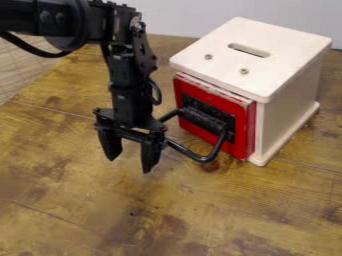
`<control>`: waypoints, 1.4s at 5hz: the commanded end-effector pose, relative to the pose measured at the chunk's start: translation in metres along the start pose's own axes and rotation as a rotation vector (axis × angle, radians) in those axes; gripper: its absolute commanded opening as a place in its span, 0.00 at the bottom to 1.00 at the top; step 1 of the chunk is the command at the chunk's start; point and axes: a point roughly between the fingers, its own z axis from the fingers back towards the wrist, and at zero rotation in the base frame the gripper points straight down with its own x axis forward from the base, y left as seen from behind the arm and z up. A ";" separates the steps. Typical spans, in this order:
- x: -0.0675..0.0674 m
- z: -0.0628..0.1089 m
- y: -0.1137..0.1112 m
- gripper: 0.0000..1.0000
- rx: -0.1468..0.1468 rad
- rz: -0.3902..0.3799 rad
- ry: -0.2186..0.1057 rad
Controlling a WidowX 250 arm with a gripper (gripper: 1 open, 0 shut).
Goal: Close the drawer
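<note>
Single camera view, looking down on a wooden tabletop (80, 215). Black robot arm (96, 22) enters at upper left, its gripper (130, 161) pointing down over the wood left of the drawer's handle. Jaws open: two dark fingertips spread apart, bare wood visible between them. Cannot tell whether the tips touch the tabletop.

Cream-white box (289, 105) stands upright at right, slotted top (274, 43) facing up, two small round metal fittings (245, 71) on it. Red-fronted drawer (242, 128) set in the box's side facing the arm; dark recessed panel inside the red border. Black loop handle (201, 158) juts from the drawer front toward the gripper; its near end lies just beside the gripper body, contact unclear. Red front sits slightly proud of the box edge; how far the drawer is out, cannot tell
</note>
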 end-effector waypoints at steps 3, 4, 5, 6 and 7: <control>-0.009 0.031 0.021 1.00 -0.002 0.073 -0.083; -0.010 0.035 0.023 1.00 -0.010 0.079 -0.095; -0.011 0.037 0.023 1.00 -0.014 0.085 -0.102; -0.011 0.038 0.023 1.00 -0.018 0.092 -0.109; -0.012 0.039 0.022 1.00 -0.021 0.096 -0.114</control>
